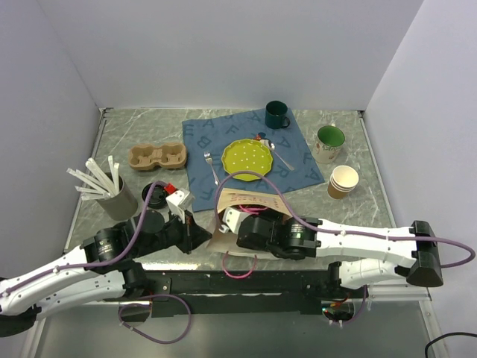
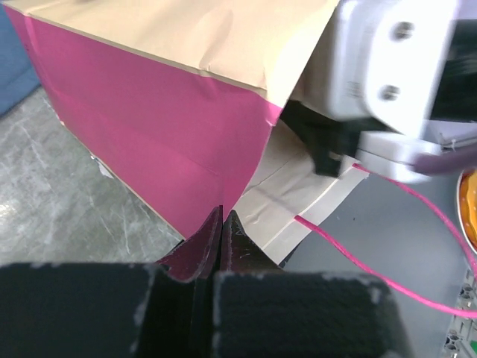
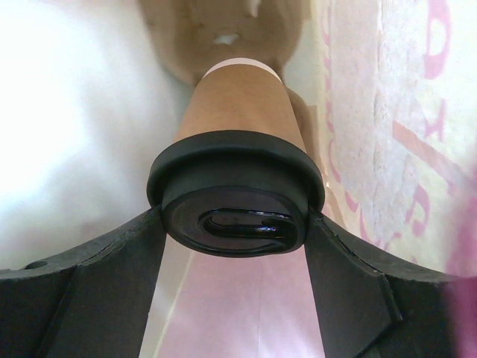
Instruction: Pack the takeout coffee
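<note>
Right jaws were clamped across the black lid (image 3: 235,160) of the takeout coffee (image 3: 238,101), one finger on each side of the rim, cup base pointing away from the wrist camera. The cup was already inside the paper bag (image 1: 250,200): pale and pink-printed bag walls surrounded it in the right wrist view, and from above the right arm's head was tucked into the bag. The bag stood upright on the counter (image 1: 373,209) just in front of the arm bases, mouth apparently facing up going by the pink handle loop (image 1: 240,267) there. I'd guess it stood that way so the cup could be lowered in from above. Left jaws were fully clenched, pinching the edge of a pink panel at the bag's near corner. My read: that anchored the bag and held the mouth open against the push. Couldn't tell if the cup base touched the bag's bottom, as only a tan blur showed beyond it. Judged stage: insertion nearly done, release not yet. Risk: with the cup tilted, the lid seal matters on the way down into the bag. Pulp cup carrier (image 1: 156,156) and tan cup stack (image 1: 343,181) sat well apart from the bag
</note>
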Available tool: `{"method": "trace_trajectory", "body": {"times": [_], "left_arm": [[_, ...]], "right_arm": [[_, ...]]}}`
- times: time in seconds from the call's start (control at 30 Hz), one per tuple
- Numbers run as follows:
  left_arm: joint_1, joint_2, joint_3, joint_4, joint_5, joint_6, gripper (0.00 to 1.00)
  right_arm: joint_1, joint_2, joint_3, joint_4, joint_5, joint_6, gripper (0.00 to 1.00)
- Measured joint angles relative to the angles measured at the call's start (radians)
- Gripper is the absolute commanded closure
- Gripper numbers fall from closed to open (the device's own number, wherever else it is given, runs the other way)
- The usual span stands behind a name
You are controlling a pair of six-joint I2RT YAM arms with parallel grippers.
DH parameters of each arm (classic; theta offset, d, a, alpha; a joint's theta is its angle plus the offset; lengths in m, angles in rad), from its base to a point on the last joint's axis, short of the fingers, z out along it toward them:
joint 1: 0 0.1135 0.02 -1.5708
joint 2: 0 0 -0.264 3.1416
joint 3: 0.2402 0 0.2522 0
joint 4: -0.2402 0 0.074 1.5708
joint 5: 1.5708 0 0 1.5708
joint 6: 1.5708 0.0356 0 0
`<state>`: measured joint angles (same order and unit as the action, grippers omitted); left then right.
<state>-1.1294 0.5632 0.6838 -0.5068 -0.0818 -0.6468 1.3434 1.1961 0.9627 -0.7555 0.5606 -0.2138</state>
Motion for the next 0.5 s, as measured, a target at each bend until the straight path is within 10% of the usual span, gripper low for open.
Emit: {"method": "trace_trajectory", "body": {"times": [0.5], "left_arm": [[-0.001, 0.036, 0.037, -0.014, -0.010, 0.015, 0.99]], "right_arm": [[0.000, -0.021, 0.062, -0.148, -0.045, 0.011, 0.72]]}}
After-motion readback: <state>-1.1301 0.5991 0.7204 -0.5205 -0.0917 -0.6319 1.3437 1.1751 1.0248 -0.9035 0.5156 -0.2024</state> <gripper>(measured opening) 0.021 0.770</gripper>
